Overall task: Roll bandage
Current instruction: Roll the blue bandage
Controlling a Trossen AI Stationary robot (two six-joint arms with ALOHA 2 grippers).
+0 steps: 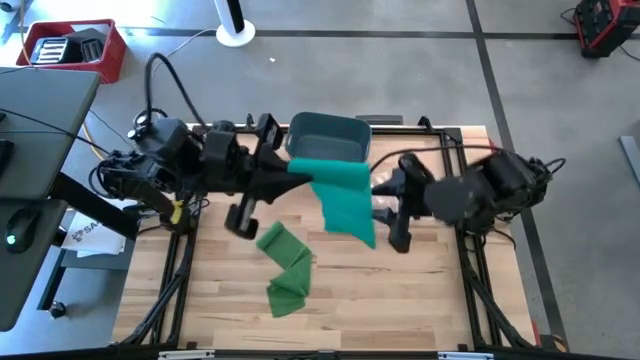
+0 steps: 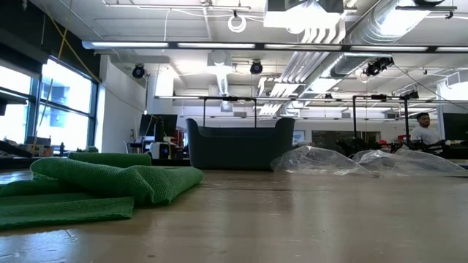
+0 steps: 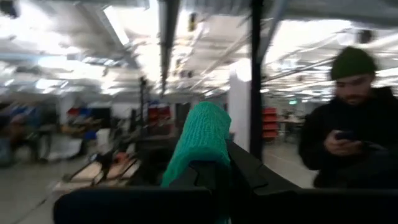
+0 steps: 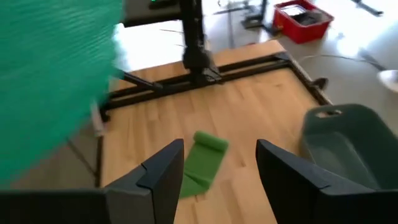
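Teal knitted bandage strip (image 1: 345, 200) dangles above the wooden counter (image 1: 400, 300), pinched only by our left tool (image 1: 300, 178); right tool (image 4: 214, 168) gapes empty, so we'd risk it slipping free.

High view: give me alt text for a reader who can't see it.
Seen from above, the left gripper holds a teal bandage that hangs over a wooden table, with the right gripper beside it. A green bandage lies partly rolled on the table, and a dark bin sits at the far edge.
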